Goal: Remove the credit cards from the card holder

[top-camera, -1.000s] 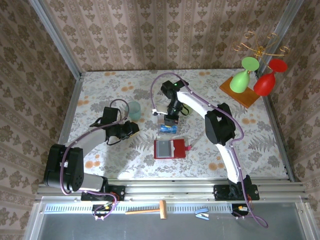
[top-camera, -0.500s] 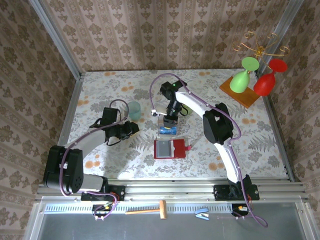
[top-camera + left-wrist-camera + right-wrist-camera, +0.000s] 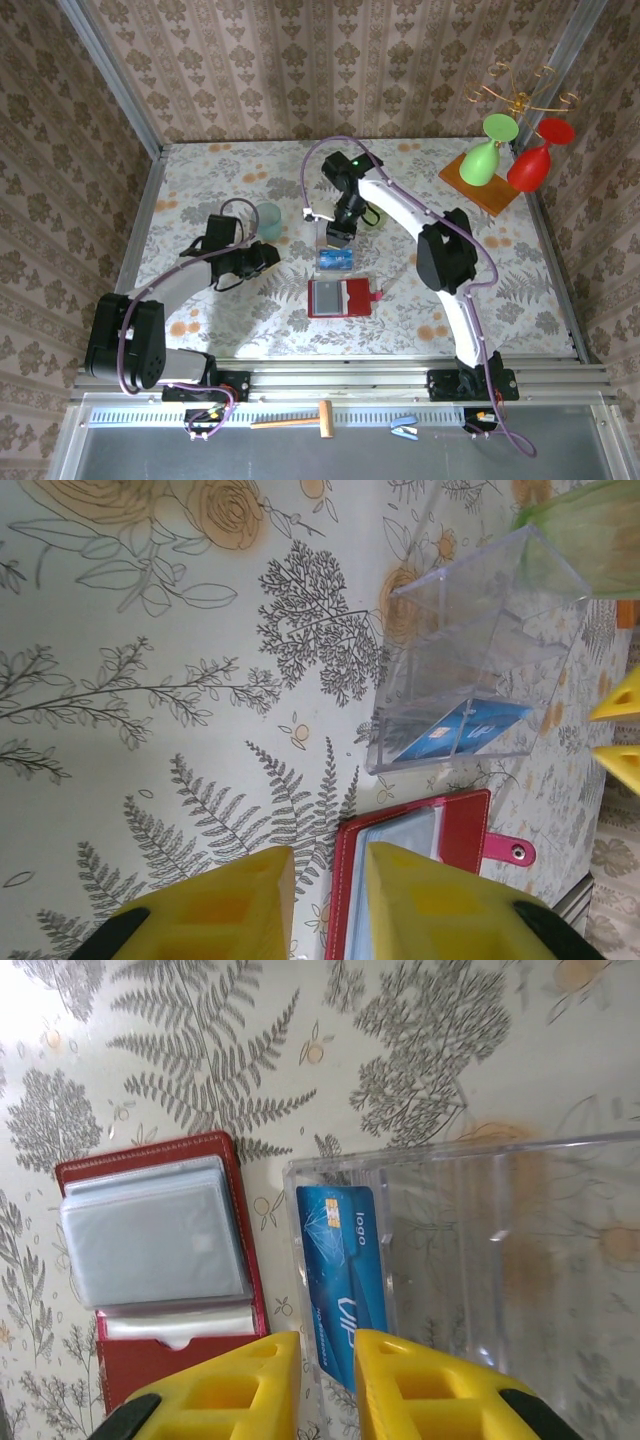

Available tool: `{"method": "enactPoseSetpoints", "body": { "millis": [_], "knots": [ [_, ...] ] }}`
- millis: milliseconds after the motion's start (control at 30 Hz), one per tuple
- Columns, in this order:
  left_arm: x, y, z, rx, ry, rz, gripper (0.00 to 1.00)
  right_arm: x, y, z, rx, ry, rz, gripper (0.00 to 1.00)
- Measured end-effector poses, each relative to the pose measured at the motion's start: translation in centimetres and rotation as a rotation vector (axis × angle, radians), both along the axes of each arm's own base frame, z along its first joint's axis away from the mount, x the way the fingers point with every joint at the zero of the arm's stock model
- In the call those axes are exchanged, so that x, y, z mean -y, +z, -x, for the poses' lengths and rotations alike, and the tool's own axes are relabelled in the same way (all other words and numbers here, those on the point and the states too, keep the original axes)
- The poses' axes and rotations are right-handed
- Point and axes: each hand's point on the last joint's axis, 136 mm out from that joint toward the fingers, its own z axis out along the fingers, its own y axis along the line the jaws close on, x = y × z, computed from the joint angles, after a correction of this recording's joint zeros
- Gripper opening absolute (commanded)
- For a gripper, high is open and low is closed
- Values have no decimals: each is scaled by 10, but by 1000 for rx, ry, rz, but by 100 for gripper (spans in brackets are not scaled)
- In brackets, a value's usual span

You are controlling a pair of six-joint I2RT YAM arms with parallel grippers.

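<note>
card holder (image 3: 340, 297): red bifold, lying open and flat on the floral table (image 3: 200, 180), near the middle front. Its cloudy grey pocket panels face up and its snap tab points right.
blue credit card (image 3: 345, 1270): out of the card holder, lying flat inside the clear plastic box (image 3: 470, 1260) at the end nearest the card holder.
clear plastic box, position: just behind the card holder, with a thin strip of table between them.
right gripper (image 3: 328, 1340): hovers above the clear plastic box, yellow fingers a narrow gap apart, nothing between them.
left gripper (image 3: 330, 855): low over the table, left of the card holder, fingers narrowly apart and empty.
pocket contents: too cloudy to tell.
teal cup (image 3: 268, 220): upright, just behind the left gripper.
</note>
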Motion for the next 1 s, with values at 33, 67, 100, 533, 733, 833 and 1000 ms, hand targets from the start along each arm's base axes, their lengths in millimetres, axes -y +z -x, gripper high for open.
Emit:
{"method": "enactPoseSetpoints", "body": {
  "millis": [33, 67, 100, 533, 733, 833, 1000],
  "knots": [
    [2, 1, 0, 3, -5, 3, 27, 0, 6, 1, 13, -17, -11, 23],
    [5, 2, 1, 6, -9, 6, 27, 1, 10, 2, 24, -36, -21, 23],
    [7, 2, 1, 9, -13, 8, 27, 1, 13, 2, 32, -55, -32, 23],
    [42, -4, 13, 4, -85, 15, 25, 9, 11, 22, 43, -529, -189, 28],
    [62, -10, 31, -2, -130, 20, 23, 18, 6, 37, -14, -793, -267, 29],
    [67, -20, 44, -25, -145, 15, 22, 22, -2, 46, -73, -917, -306, 30],
    [70, -33, 60, -51, -151, 3, 22, 28, -22, 62, -180, -1078, -324, 29]
  ]
}}
